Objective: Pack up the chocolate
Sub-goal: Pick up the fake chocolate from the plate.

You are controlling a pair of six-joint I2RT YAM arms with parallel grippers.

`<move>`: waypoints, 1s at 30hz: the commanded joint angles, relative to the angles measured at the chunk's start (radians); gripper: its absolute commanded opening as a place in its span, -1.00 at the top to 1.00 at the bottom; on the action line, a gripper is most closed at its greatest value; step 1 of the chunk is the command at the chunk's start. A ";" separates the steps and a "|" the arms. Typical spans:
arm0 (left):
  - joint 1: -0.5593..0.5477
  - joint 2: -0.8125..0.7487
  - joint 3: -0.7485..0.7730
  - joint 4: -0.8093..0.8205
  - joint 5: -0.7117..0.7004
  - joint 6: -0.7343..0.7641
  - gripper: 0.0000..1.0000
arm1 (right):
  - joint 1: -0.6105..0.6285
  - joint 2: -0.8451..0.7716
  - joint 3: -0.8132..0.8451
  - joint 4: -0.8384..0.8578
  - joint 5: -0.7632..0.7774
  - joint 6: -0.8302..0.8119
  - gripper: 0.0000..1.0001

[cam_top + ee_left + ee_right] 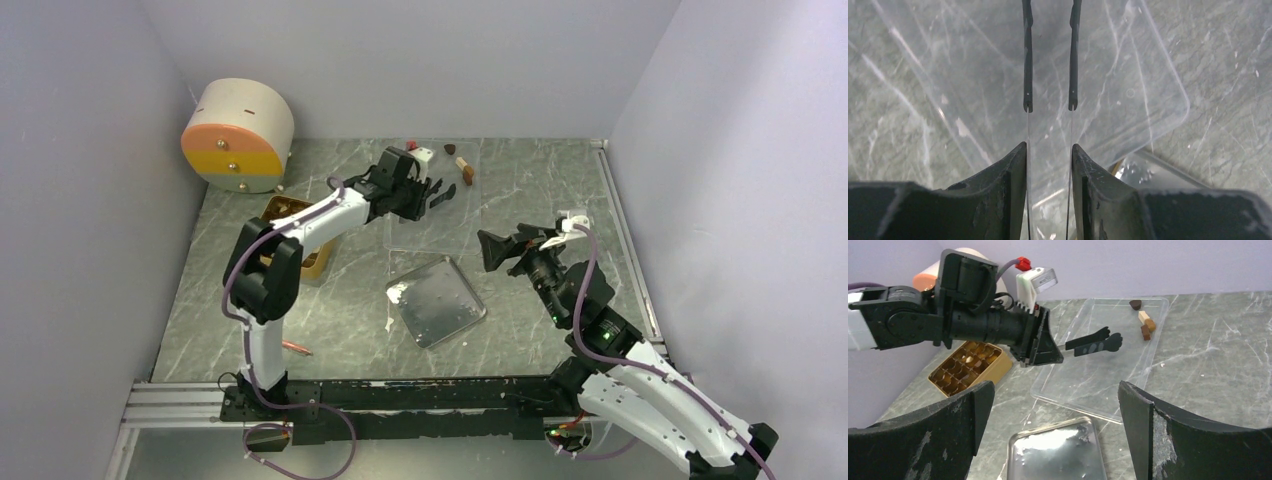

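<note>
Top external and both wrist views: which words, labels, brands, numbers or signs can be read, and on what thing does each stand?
None can be read.
Round cream drum with orange and yellow bands: no writing.
White camera block on the left wrist: grey face, too blurred to tell.
Golden-tan compartment box, clear plastic tray, square metal tray: plain.

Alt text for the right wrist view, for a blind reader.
The left arm's black pincer hovers over a clear plastic tray holding a few brown and cream chocolate pieces at its far end. A golden-tan compartment box sits left, a silver metal tray nearer; the right pincer frames the view, wide open.
</note>
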 commanded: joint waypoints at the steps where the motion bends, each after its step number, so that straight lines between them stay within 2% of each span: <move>1: -0.029 0.062 0.099 0.092 0.013 0.061 0.21 | -0.001 -0.009 0.041 -0.016 0.014 -0.008 -1.00; 6: -0.045 0.157 0.189 0.084 -0.021 0.069 0.23 | -0.001 -0.018 0.045 -0.026 0.026 -0.016 -1.00; 17: -0.065 0.246 0.265 0.137 -0.067 0.094 0.17 | -0.001 -0.046 0.038 -0.040 0.049 -0.028 -1.00; 23: -0.074 0.316 0.347 0.108 -0.067 0.110 0.17 | -0.001 -0.048 0.042 -0.040 0.058 -0.034 -1.00; 30: -0.074 0.344 0.374 0.102 -0.092 0.118 0.15 | -0.001 -0.048 0.038 -0.040 0.061 -0.037 -1.00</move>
